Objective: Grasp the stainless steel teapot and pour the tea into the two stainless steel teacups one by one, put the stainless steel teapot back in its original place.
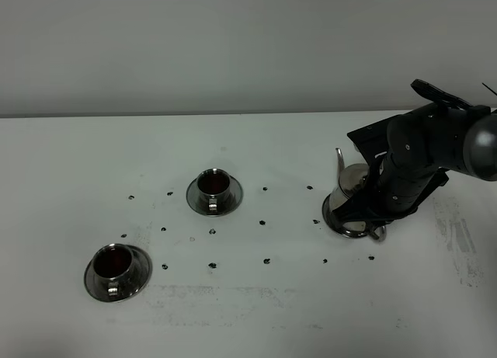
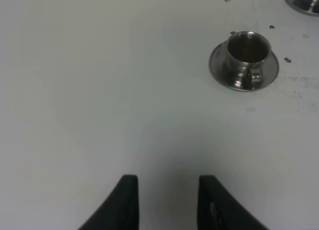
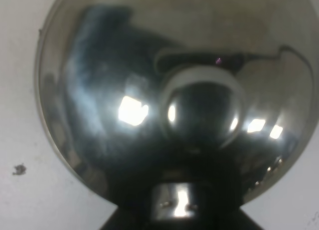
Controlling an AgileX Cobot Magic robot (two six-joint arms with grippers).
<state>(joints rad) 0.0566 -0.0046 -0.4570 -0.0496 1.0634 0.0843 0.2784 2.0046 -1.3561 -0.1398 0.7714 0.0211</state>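
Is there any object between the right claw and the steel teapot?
No. The right claw is already at the teapot, at its handle side, and nothing visible stands between them. Both teacups sit far to its left.

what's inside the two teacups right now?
Both hold dark reddish-brown tea: the near teacup and the far teacup, each on its own saucer. How deep the tea is cannot be judged. The teapot is lidded, so its contents are hidden.

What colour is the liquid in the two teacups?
Dark reddish-brown tea, clearest in the exterior high view.
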